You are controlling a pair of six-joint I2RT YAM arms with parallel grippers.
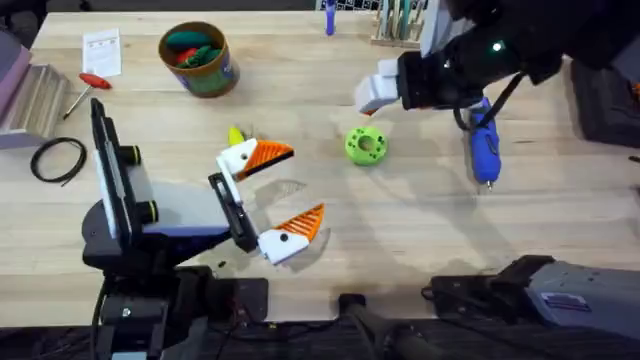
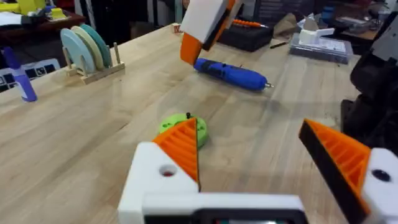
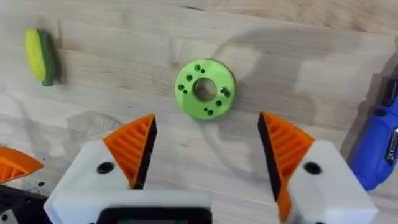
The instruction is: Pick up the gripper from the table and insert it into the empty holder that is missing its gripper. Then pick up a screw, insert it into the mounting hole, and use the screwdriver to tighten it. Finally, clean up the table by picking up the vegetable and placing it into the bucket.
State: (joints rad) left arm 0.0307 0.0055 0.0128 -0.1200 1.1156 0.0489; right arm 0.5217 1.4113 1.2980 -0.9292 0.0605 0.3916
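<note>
My right gripper [image 1: 374,97] hangs open just above and behind the green disc [image 1: 365,145]; its orange pads straddle the green disc [image 3: 204,89] in the right wrist view. The blue screwdriver [image 1: 484,146] lies on the table right of the disc, under the right arm. My left gripper [image 1: 285,190] is open and empty, left of the disc. The yellow vegetable [image 1: 236,135] lies beside its far finger, also seen as the vegetable [image 3: 40,56] with a green end. The brown bucket [image 1: 198,60] stands at the back left with toys inside. The loose gripper and its holder are out of view.
A red-handled screwdriver [image 1: 90,84], a paper card [image 1: 102,52] and a black cable ring [image 1: 58,158] lie at the left. A wooden rack of discs [image 2: 87,53] and a blue marker [image 1: 329,18] stand at the back edge. Bare wood lies in front of the disc.
</note>
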